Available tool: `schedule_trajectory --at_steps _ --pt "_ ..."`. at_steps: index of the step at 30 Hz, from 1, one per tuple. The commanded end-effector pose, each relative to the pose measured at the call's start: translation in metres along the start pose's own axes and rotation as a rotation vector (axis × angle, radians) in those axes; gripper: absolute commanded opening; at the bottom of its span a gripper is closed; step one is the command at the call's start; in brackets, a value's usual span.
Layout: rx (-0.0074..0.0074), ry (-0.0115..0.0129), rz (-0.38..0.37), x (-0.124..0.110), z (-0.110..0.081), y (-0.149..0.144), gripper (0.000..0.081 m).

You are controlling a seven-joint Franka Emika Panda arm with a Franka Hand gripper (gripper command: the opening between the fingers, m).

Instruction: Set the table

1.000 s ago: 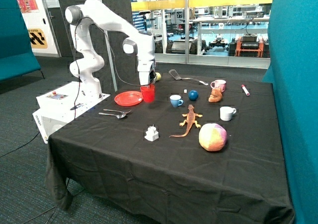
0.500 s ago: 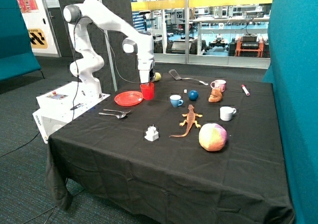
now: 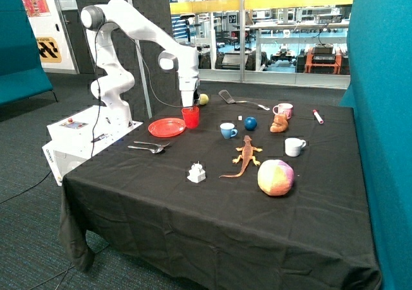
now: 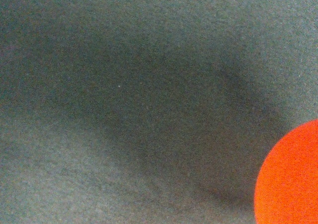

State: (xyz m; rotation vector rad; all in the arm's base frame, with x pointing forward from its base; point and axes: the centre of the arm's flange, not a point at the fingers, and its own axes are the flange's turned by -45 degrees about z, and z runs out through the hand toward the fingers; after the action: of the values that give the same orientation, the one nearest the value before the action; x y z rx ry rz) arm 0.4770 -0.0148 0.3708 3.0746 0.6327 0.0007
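Note:
My gripper (image 3: 189, 107) is at the rim of a red cup (image 3: 190, 119) and grips it, just beside the red plate (image 3: 166, 128) at the back of the black-clothed table (image 3: 212, 219). The cup hangs at or barely above the cloth. A spoon and fork (image 3: 149, 148) lie in front of the plate. The wrist view shows only black cloth and a red-orange round edge (image 4: 290, 177); I cannot tell whether it is the plate or the cup.
A blue cup (image 3: 227, 130), blue ball (image 3: 250, 123), white cup (image 3: 294, 146), pink mug (image 3: 283, 110), spatula (image 3: 235, 99), yellow ball (image 3: 203, 99), orange toy lizard (image 3: 246, 155), plush ball (image 3: 275, 177) and a small white object (image 3: 197, 172) lie around.
The gripper and the red cup have shifted slightly down and toward the back of the table, next to the plate. Nothing else moved.

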Motion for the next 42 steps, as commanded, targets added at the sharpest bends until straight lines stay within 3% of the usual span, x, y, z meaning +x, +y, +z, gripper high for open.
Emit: schedule_trajectory --at_steps 1,13,42 --pt "0.0026 0.0001 0.005 0.004 0.001 0.008 0.0" --pt "0.0026 0.0001 0.005 -0.008 0.015 0.008 0.0" --pt "0.0026 0.0001 0.012 -0.009 0.025 0.021 0.0"
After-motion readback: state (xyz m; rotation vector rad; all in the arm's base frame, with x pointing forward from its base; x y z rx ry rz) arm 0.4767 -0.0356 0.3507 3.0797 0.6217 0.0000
